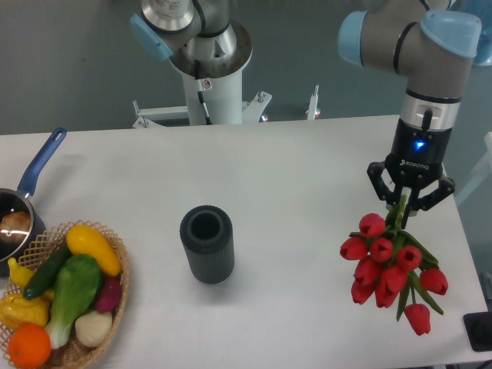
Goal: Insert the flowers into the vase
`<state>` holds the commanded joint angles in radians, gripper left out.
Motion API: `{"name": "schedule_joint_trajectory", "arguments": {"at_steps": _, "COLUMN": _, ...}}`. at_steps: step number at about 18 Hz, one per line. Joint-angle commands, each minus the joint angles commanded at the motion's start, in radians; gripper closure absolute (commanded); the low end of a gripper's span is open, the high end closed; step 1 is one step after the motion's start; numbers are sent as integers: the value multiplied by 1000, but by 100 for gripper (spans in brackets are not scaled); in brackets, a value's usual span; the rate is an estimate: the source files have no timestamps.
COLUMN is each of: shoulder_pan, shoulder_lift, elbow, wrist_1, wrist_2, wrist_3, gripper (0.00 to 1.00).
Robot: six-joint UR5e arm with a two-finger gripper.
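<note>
A wicker basket (pixel 115 265) of toy vegetables is seen at the near left corner, cut off by the frame edge; a yellow squash (pixel 92 247), a green piece and an orange (pixel 29 344) are among its contents. Just behind it, a saucepan (pixel 14 223) with a blue handle is partly in view, the handle angled up and to the right.

The table (pixel 292 169) is white, matt and evenly lit. Behind it a grey wall is seen, with a white pedestal (pixel 214 84) bolted at the far edge.

The vase (pixel 207 244), dark and ribbed, stands upright at mid-table, left of centre, with its round mouth open upward. It is well apart from everything else.

The flowers (pixel 388 269) are at the right side of the table, buds hanging downward and toward the camera, stems running up into the gripper (pixel 405 207). The gripper points downward and its fingers (pixel 378 181) are pinched on the green stems. Whether the lowest buds touch the table cannot be judged from this angle; a faint shadow lies beneath them.

A dark object (pixel 480 330) is cut off at the lower right edge.
</note>
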<state>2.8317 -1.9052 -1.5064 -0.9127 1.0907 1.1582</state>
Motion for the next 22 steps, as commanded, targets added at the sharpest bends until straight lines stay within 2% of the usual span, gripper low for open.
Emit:
{"name": "schedule_joint_trajectory", "arguments": {"at_steps": 3, "shoulder_pan": -5, "shoulder_lift": -2, "elbow": 2, "wrist_1": 2, "wrist_2": 0, "wrist_3": 0, "gripper": 79}}
{"name": "schedule_joint_trajectory", "arguments": {"at_steps": 6, "shoulder_pan": 2, "shoulder_lift": -2, "elbow": -1, "wrist_1": 3, "wrist_2": -66, "wrist_3": 0, "gripper": 79}}
{"name": "schedule_joint_trajectory", "arguments": {"at_steps": 10, "shoulder_pan": -12, "shoulder_lift": -11, "elbow": -5, "wrist_1": 61, "wrist_2": -110, "wrist_3": -6, "gripper": 79}}
{"name": "schedule_joint_trajectory", "arguments": {"at_steps": 14, "shoulder_pan": -12, "shoulder_lift": -15, "elbow": -6, "wrist_1": 74, "wrist_2": -277, "wrist_3": -6, "gripper": 79}}
{"name": "schedule_joint_trajectory", "arguments": {"at_steps": 18, "shoulder_pan": -20, "shoulder_lift": -3, "elbow": -12, "wrist_1": 74, "wrist_2": -353, "wrist_3": -17, "gripper": 79}}
{"name": "schedule_joint_trajectory", "arguments": {"at_steps": 22, "shoulder_pan": -29, "shoulder_lift": 23, "elbow": -34, "wrist_1": 74, "wrist_2": -484, "wrist_3": -24, "gripper": 79}}
